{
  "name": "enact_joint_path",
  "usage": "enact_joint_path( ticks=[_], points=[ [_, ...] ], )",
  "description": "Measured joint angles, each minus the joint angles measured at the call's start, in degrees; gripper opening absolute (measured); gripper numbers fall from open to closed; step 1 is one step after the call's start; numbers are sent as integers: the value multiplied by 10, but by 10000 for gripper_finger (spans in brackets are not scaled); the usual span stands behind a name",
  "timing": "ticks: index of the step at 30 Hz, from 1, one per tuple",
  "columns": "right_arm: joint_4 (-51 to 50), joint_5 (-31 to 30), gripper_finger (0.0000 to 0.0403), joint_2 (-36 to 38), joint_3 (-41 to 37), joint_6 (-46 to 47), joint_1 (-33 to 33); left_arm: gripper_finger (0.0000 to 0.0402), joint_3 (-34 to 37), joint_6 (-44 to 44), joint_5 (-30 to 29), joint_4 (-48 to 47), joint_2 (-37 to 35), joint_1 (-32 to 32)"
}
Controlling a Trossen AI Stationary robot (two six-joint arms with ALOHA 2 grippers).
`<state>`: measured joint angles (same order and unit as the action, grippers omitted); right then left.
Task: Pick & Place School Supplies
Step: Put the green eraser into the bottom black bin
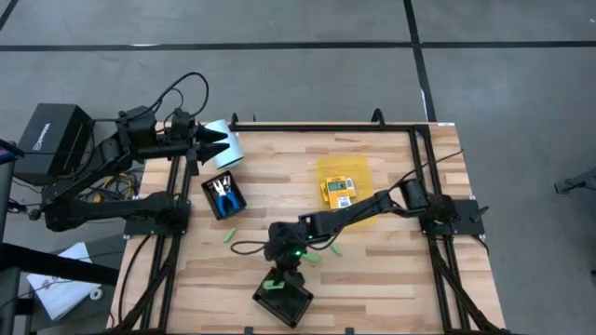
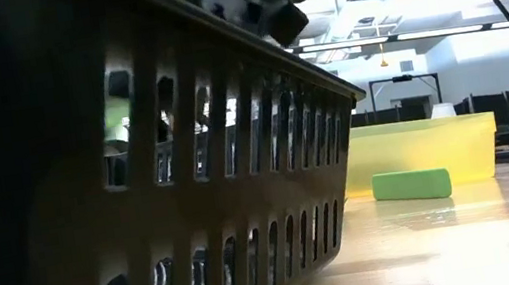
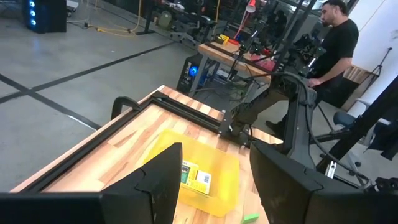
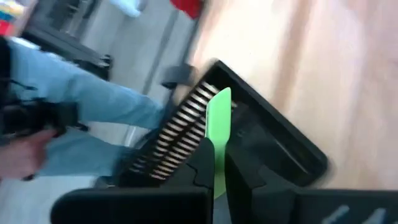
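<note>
My right gripper hangs over a black slotted tray at the table's near edge, shut on a light-green oblong piece. Loose green pieces lie on the table. A yellow bin holds a yellow-orange pack. Another black tray holds blue-handled pliers. My left gripper waits raised at the far left, open, next to a pale cylinder. My right gripper pinches the green piece between its two fingers. The piece lies along the fingers, and its free end sticks out past the fingertips. The fingers slant down toward the table's near edge. The piece is clear of the table, above the black tray's slotted wall.
In the low view the near tray's wall fills the left, with a green piece on the wood in front of the yellow bin. A black rail frame borders the table. People stand beyond the table.
</note>
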<state>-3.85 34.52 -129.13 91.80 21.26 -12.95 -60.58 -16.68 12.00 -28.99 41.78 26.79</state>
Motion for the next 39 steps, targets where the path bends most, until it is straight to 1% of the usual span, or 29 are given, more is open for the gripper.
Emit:
enact_joint_path(
  ticks=[1,3,12,15,18,22,24,26,28,31,33,39],
  points=[
    [-6,-3,5,-1,-2,0,1,184,0,0,0,0,0,0],
    [-7,-5,20,-4,-2,0,4,184,0,0,0,0,0,0],
    [-4,2,154,-5,-1,-2,4,184,0,0,-2,4,0,0],
    [-3,24,186,-5,-1,-1,5,184,0,0,-2,5,0,0],
    [0,46,206,4,-2,13,11,184,0,0,-3,5,0,0],
    [35,47,209,45,-2,13,32,184,0,0,-5,5,6,1],
    [51,43,203,64,1,13,48,184,0,0,-5,5,12,1],
    [45,36,195,81,-1,13,63,184,0,-1,-5,1,20,1],
    [44,32,185,95,-1,13,78,184,0,-3,0,-27,33,1],
    [43,31,171,125,-1,15,94,184,0,-3,2,-111,62,1],
    [45,28,162,144,-1,15,105,184,10,-4,2,-136,79,-6],
    [37,10,149,195,-1,14,134,184,64,-38,-1,-132,96,-45]
  ],
)
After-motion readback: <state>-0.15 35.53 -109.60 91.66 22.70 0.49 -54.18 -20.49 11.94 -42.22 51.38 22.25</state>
